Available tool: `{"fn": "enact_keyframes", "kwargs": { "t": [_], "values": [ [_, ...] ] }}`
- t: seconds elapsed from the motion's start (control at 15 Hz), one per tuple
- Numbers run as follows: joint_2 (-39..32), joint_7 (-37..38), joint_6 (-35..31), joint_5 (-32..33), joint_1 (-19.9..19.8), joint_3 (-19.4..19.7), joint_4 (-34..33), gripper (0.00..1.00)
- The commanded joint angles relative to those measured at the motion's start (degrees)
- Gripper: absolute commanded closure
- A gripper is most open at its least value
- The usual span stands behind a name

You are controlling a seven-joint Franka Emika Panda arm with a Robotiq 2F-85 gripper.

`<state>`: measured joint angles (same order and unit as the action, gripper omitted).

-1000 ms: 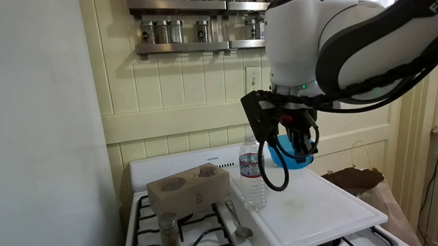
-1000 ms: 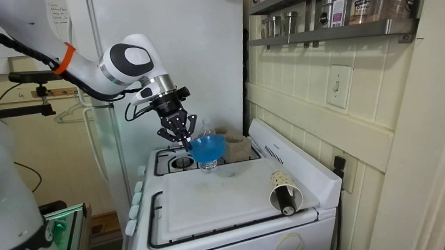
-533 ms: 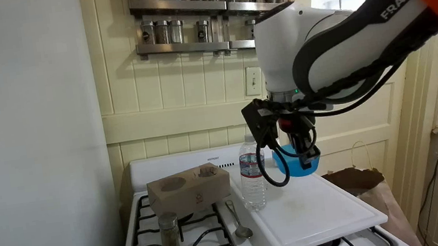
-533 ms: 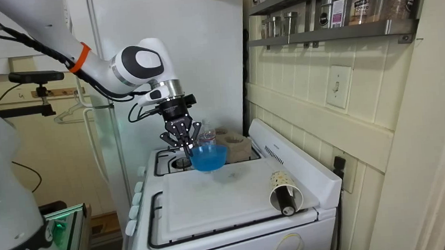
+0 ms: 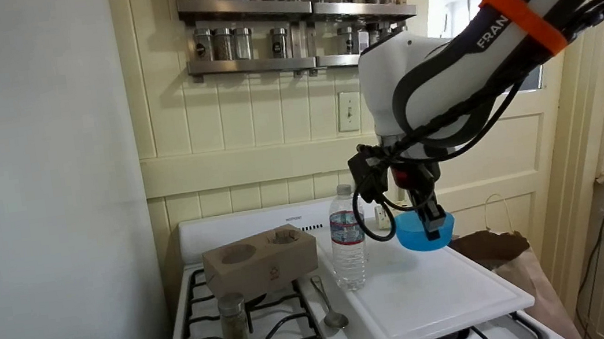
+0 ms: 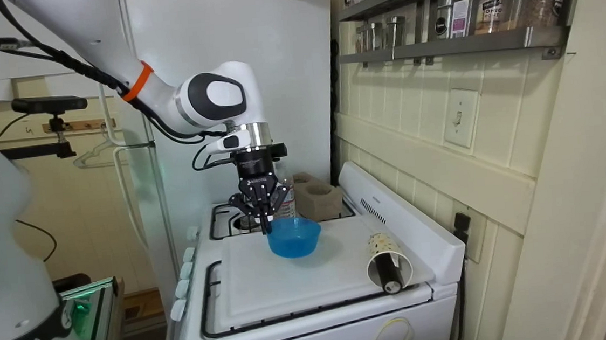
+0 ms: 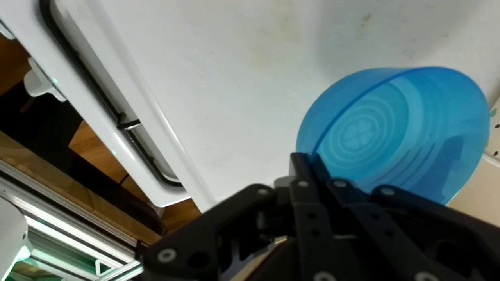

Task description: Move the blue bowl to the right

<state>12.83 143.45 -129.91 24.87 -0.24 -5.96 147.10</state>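
Observation:
The blue bowl [image 5: 411,238] is a shallow, light-blue, see-through round bowl. It shows in both exterior views, here over the white board [image 6: 268,281] on the stove [image 6: 312,218]. My gripper [image 6: 266,228] points down at the bowl's near-side rim. In the wrist view the gripper [image 7: 306,157] has its two fingertips pinched on the rim of the bowl [image 7: 361,128], one finger inside and one outside. The bowl hangs low over the board, looking slightly tilted; the exact gap cannot be told. The gripper [image 5: 433,233] hides part of the bowl's wall.
A water bottle [image 5: 348,245] stands at the board's edge, beside a cardboard carrier [image 5: 262,265]. A spoon [image 5: 333,318] and a spice jar [image 5: 234,325] are on the burner side. A patterned cup [image 6: 378,244] lies on its side at the back, a black object in its mouth.
The gripper carries the bowl lower and, in both exterior views, to the right, away from the bottle and over the board. It stays shut on the rim.

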Motion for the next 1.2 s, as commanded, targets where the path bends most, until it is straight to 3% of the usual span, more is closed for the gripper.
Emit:
{"fn": "enact_keyframes", "kwargs": {
  "t": [0.0,0.4,0.73,1.13],
  "values": [
    [-0.7,-2.9,-4.5,-3.4,-1.0,1.8,0.7,0.99],
    [2.7,-14.0,-7.3,12.9,-4.4,2.1,6.3,0.99],
    [1.1,-17.6,-20.6,25.2,-7.0,4.4,7.7,0.99],
    [-1.1,-20.5,-31.6,29.6,-8.4,7.4,7.5,0.99]
  ]
}}
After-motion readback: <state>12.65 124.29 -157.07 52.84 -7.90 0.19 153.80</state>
